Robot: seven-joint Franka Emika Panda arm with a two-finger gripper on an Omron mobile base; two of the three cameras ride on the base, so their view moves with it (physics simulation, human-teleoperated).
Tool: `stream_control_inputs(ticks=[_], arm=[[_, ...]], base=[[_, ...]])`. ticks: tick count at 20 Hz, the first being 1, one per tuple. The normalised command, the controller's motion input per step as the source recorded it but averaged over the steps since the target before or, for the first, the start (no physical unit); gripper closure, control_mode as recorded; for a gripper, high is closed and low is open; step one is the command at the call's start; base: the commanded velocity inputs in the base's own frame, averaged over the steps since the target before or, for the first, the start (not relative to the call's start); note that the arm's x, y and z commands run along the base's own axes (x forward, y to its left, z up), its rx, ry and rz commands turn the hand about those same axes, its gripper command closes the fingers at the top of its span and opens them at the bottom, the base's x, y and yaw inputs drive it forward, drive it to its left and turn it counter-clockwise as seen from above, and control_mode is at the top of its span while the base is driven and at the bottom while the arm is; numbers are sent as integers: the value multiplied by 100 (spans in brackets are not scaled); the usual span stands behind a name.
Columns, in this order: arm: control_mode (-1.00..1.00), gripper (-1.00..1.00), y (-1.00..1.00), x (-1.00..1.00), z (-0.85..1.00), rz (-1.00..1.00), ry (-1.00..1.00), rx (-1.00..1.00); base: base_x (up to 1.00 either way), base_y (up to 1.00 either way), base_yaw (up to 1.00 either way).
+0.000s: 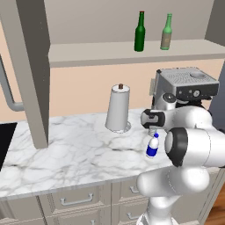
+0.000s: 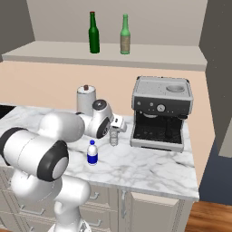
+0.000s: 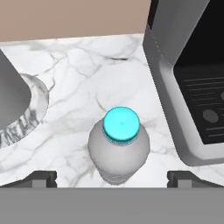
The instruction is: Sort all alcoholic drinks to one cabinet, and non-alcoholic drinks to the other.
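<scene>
A clear stubby bottle with a teal cap (image 3: 119, 148) stands upright on the marble counter, straight under my hand. My gripper (image 3: 113, 178) is open above it, one fingertip (image 3: 41, 178) on each side of it, touching nothing. The same bottle (image 2: 113, 137) stands just left of the coffee machine, with the gripper (image 2: 116, 126) right over it. A white bottle with blue label and cap (image 1: 152, 146) (image 2: 92, 153) stands nearer the counter's front edge. On the cabinet shelf above are a dark green glass bottle (image 1: 139, 31) (image 2: 94, 34) and an olive one (image 1: 166, 33) (image 2: 125, 35).
A grey coffee machine (image 2: 161, 113) (image 3: 192, 78) stands close to the right of the clear bottle. A paper towel roll (image 1: 118, 109) (image 2: 86, 97) stands at the back left of it. An open cabinet door (image 1: 33, 70) hangs over the counter's left part.
</scene>
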Motion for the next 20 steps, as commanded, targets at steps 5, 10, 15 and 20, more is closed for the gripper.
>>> stream_control_inputs(ticks=[5,10,15,20], arm=[[-100,-100,-1,7,-6,0,0,0],[-100,-100,-3,9,-6,0,0,0],[-100,-100,-3,9,-5,0,0,0],[-100,-100,-2,10,-4,0,0,0]], base=[[0,0,0],[0,0,0],[0,0,0],[0,0,0]])
